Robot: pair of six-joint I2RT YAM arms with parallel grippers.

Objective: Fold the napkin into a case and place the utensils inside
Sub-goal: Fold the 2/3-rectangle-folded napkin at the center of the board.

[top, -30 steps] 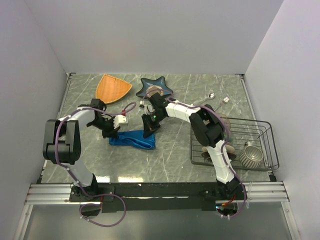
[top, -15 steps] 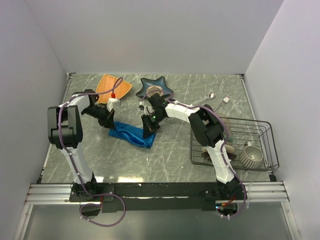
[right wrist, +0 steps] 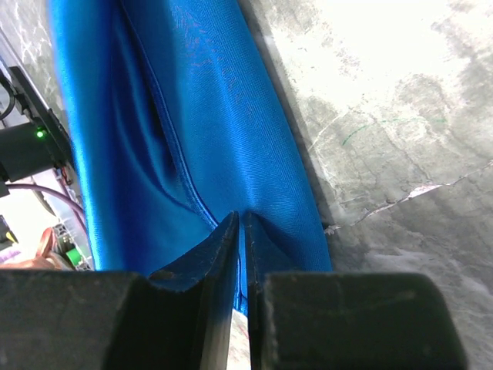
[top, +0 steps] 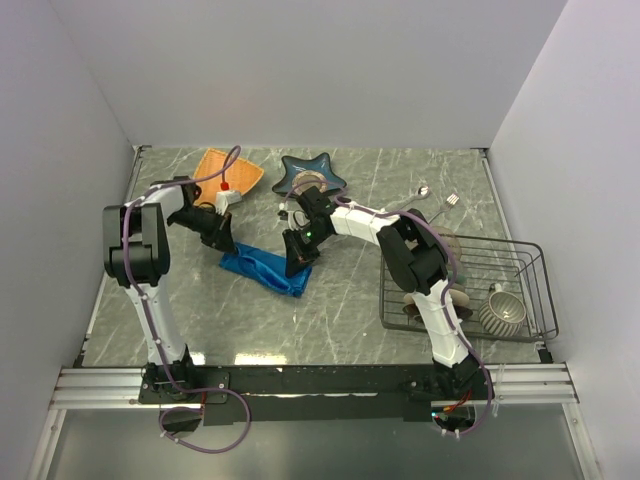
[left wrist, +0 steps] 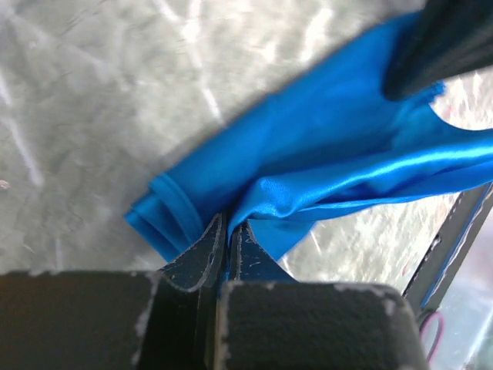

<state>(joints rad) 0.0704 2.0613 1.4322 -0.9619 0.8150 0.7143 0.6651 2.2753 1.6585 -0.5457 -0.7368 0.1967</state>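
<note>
the bunched napkin (top: 262,268) is pinched at one end by the left pincer (top: 222,240) and, seemingly, at the other by the right pincer (top: 293,262); bare marbled bench (top: 330,320) is seen nearer, between white walls (top: 300,80).

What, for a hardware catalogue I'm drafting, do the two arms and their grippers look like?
Both the left arm and right arm have white links, black joint housings and purple cables looping alongside. The left gripper and right gripper have dark, tapering fingers with chipped, whitish edges.
</note>
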